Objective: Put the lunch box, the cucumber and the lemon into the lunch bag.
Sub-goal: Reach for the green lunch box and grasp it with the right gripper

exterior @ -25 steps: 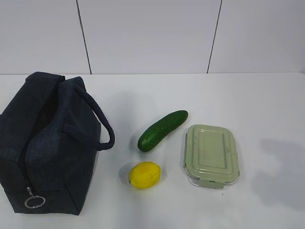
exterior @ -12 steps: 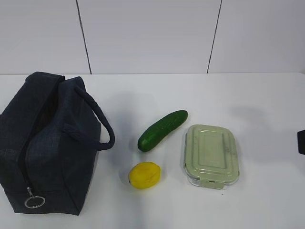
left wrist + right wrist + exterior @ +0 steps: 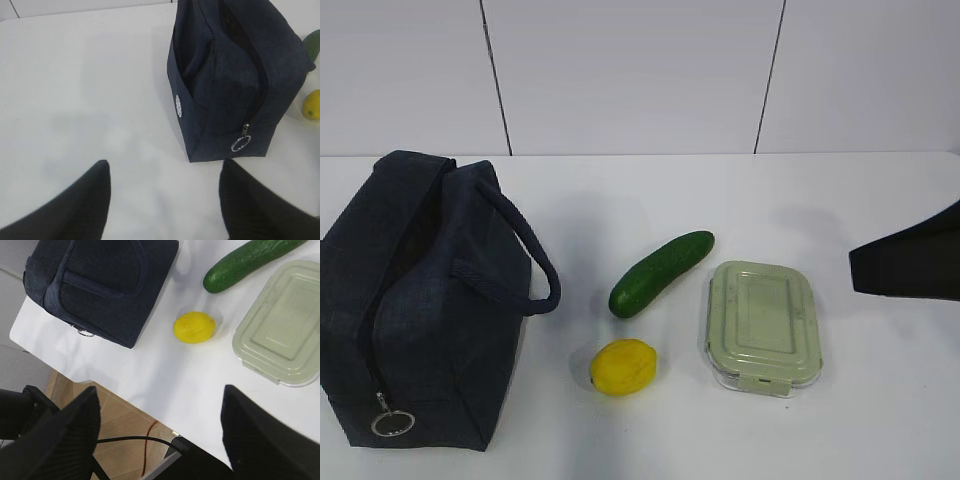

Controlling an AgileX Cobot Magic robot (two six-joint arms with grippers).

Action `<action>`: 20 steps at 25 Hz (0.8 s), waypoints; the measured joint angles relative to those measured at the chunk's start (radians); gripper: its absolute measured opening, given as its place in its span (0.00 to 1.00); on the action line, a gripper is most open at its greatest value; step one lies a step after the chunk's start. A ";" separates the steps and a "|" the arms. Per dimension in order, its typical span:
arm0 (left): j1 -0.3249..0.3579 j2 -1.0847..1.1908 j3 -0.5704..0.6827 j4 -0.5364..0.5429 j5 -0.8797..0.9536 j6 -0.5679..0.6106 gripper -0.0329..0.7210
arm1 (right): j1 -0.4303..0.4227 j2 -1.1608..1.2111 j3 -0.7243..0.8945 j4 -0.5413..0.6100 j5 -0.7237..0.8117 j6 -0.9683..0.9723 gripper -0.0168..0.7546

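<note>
White tabletop (image 3: 880, 210) and panelled wall (image 3: 630, 70); nothing is packed yet. My lunch box (image 3: 761, 325) lies flat by the cucumber (image 3: 661, 272) and lemon (image 3: 623, 367), with the lunch bag (image 3: 415, 300) left. Both grippers (image 3: 165, 200) (image 3: 160, 440) stand wide, empty. I worry the bag's narrow mouth snags the box, or the lemon rolls.

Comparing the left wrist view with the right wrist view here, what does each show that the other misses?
Only the left wrist view shows the small white round logo on the lunch bag's side and the zipper line running up from the ring pull.

Only the right wrist view shows the lunch box with its green lid, the table's front edge, and the wooden floor with a cable.

Both show the lunch bag, its silver ring pull, the lemon, the cucumber, and an open, empty hand.
</note>
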 joint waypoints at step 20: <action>0.000 0.000 0.000 -0.002 0.002 0.000 0.70 | -0.341 0.513 -0.007 0.349 0.184 -0.535 0.76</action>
